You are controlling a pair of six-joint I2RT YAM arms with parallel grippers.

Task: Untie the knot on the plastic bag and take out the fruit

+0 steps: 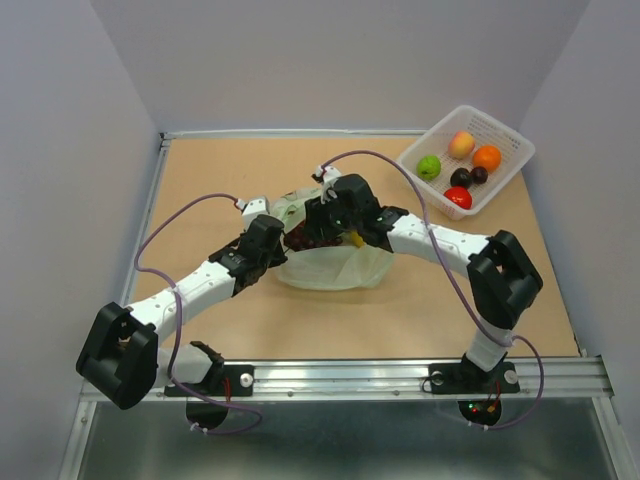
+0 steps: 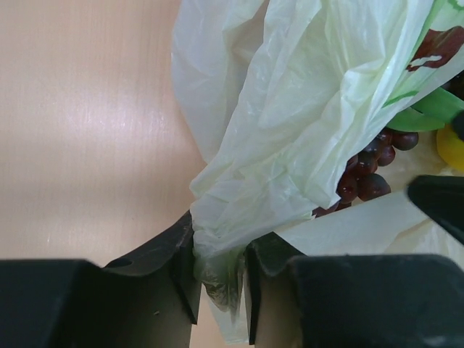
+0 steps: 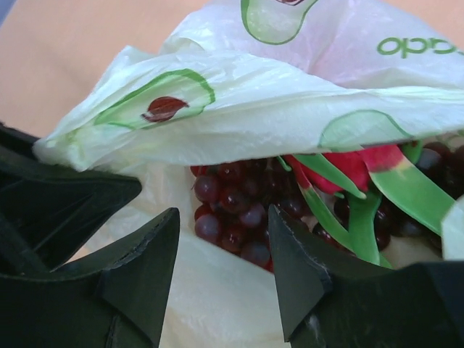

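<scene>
**Left to right.** The left gripper (image 2: 221, 272) is clenched on a bunched fold at the left edge of the plastic bag (image 2: 290, 109), lifting it off the bench (image 1: 220, 170). The bag lies mid-bench between the two arms. No tied knot can be made out, so the untying appears done, though the overhead view is too small to be sure. In the gaping mouth show the grapes (image 3: 235, 206), the dragon fruit (image 3: 355, 165) and, partly hidden, a yellow fruit (image 2: 451, 145). The right gripper (image 3: 221, 232) hangs at the mouth, jaws apart and empty, just short of the grapes.

**Step in hand:** taking out the fruit. The next move likely calls for the right gripper to reach under the bag's overhanging lip and close on the grapes without catching plastic.
</scene>
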